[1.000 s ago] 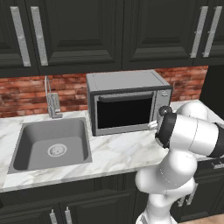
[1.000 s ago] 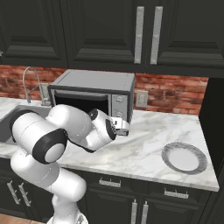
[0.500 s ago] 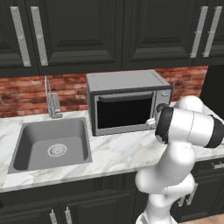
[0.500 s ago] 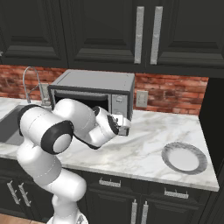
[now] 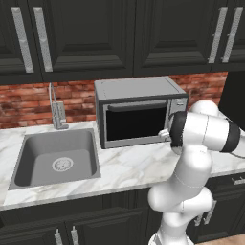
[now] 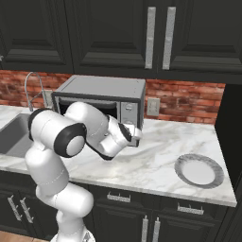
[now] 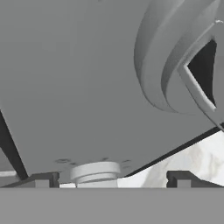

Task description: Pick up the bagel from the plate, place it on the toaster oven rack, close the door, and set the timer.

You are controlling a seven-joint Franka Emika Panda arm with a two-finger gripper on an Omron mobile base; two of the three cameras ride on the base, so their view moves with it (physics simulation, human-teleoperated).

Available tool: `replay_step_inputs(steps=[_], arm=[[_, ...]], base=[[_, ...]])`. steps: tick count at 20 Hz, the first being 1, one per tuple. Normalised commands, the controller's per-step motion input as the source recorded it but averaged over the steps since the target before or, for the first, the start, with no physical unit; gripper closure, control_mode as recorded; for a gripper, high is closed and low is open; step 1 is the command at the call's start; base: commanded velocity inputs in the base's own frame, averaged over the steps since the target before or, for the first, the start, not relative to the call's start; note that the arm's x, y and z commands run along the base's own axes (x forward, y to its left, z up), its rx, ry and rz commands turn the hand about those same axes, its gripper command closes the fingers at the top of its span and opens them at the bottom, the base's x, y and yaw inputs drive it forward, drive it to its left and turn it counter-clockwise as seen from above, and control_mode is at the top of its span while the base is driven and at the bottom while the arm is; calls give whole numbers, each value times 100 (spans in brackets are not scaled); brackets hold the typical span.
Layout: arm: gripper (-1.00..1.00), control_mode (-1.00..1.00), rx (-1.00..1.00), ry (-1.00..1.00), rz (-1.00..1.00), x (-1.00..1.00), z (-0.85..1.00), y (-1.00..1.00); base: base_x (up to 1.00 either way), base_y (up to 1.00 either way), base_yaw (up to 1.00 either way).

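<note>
The gripper (image 7: 111, 178) sits hard against the oven's (image 6: 101, 97) right front, at the control panel (image 6: 129, 113), its two tips spread wide with a control knob between them. In the hand view a grey panel face and a round knob (image 7: 175, 65) crowd the lens, with a second, smaller-looking knob and a strip of marble below, so there is almost no room ahead of the fingers. The door (image 5: 136, 122) is shut, its bar handle across the top of the dark glass.

The counter (image 6: 160, 151) to the right of the oven lies open as far as the plate (image 6: 199, 170), which rests near the front edge, well apart from the arm. The plate looks bare, though the view is small. To the left, the sink (image 5: 56, 155) is sunk into the marble with the faucet (image 5: 57, 111) behind it against the brick wall. Black cabinets (image 5: 119, 33) hang close above the oven.
</note>
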Motion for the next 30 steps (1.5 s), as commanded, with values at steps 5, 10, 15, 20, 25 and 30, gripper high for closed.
replay_step_inputs(steps=[5,10,15,20,25,30], arm=[[-100,-100,0,0,-4,2,-32,-9],[-100,-100,0,0,-4,12,-28,-12],[-100,-100,0,0,-5,21,-29,-16],[100,-100,0,0,-5,20,-24,-21],[100,-100,0,0,-5,19,-16,-42],[100,-100,0,0,-6,22,-5,-51]], base=[[0,0,0],[0,0,0],[0,0,0],[0,0,0],[0,0,0],[0,0,0]])
